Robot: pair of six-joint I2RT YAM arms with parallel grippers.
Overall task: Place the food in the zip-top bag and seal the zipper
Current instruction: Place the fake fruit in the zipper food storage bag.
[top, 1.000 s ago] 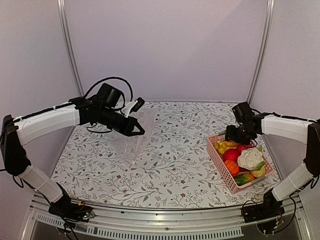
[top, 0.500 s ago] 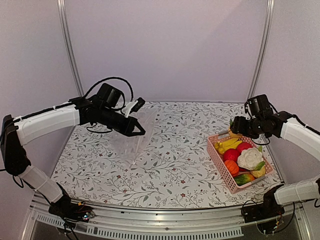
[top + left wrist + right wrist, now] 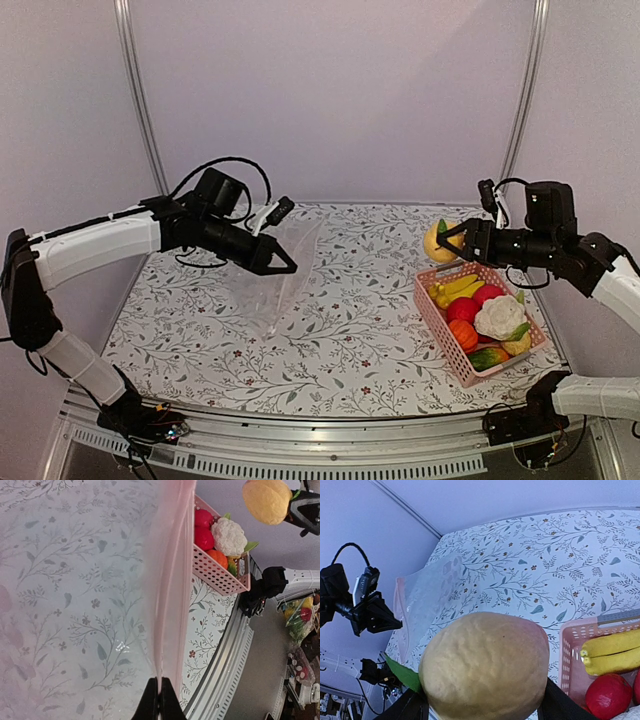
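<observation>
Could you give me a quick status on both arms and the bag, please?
Left gripper shut on zip-top bag mouth, bag held up. Right gripper holding yellow-orange fruit, lifted clear of pink basket. Nothing between them.

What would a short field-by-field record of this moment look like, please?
left tool: shut on the pink mouth strip of the zip-top bag, holding it up
right tool: gripping the yellow-orange fruit, lifted clear of the basket
basket: holds banana, red fruit, cauliflower and other pieces
bag contents: no food visible inside
</observation>
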